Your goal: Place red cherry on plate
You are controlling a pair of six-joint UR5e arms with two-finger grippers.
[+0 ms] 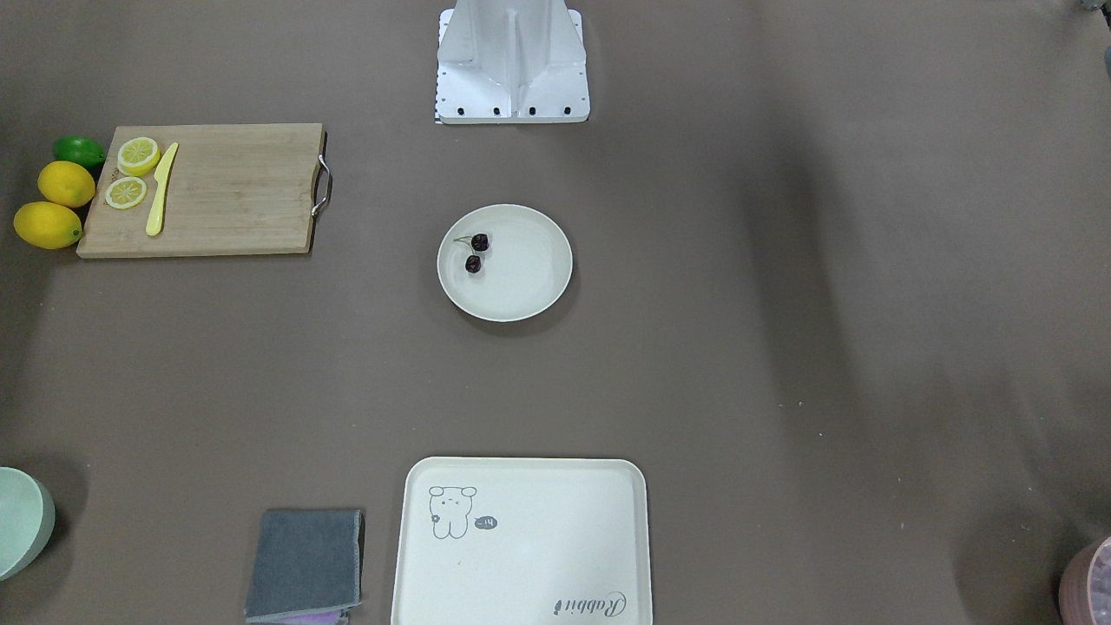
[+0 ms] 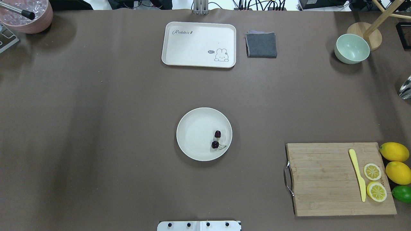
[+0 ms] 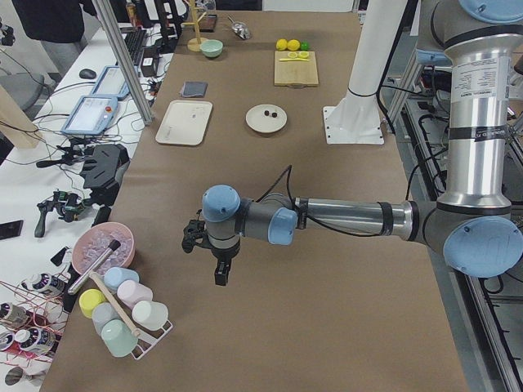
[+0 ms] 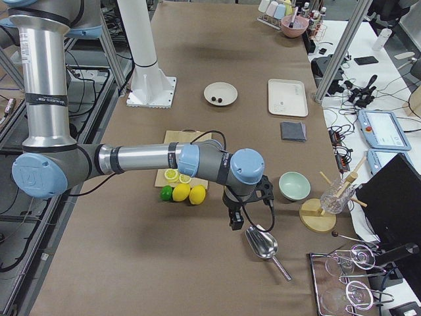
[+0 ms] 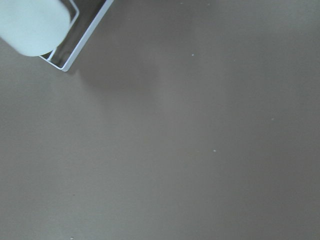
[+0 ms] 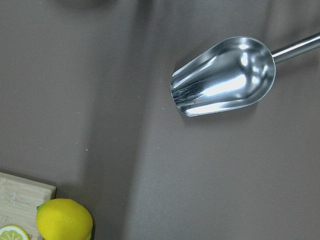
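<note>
– Brown paper covers the whole surface (image 2: 96,128), and both arms hang over it, far from the middle. Can you see how the jaws stand?

– No, I cannot tell. The left jaws, at the end of the left arm (image 3: 343,219), show only in the side view from the left end. They point down above the bare surface, near a rack of pastel cups (image 3: 122,314). Their wrist view gives only brown paper and a corner of that rack, no fingers. The right jaws, on the right arm (image 4: 145,158), hang high above the surface, beside a steel scoop (image 6: 222,75), not far from the lemons (image 4: 189,193). Again no fingers show in the wrist view, so apart or together I cannot say.

– And the red cherry?

– The red cherry (image 2: 216,139), a dark pair joined by thin stems, lies inside the plate (image 2: 196,128), near the rim on the robot's right side. The plate stands in the middle of the surface, well apart from both arms.

– So the task is finished?

– I judge yes. The placing looks done, and nothing is left except perhaps for the arms to go to rest.

– Any writing?

– The cream tray (image 2: 192,45) on the far side bears the word "Rabbit" in script. It also has a small rabbit drawing with a speech bubble that seems to read "hi". A label (image 3: 474,90) runs around the left arm's upright tube, but it is too small to read.
</note>
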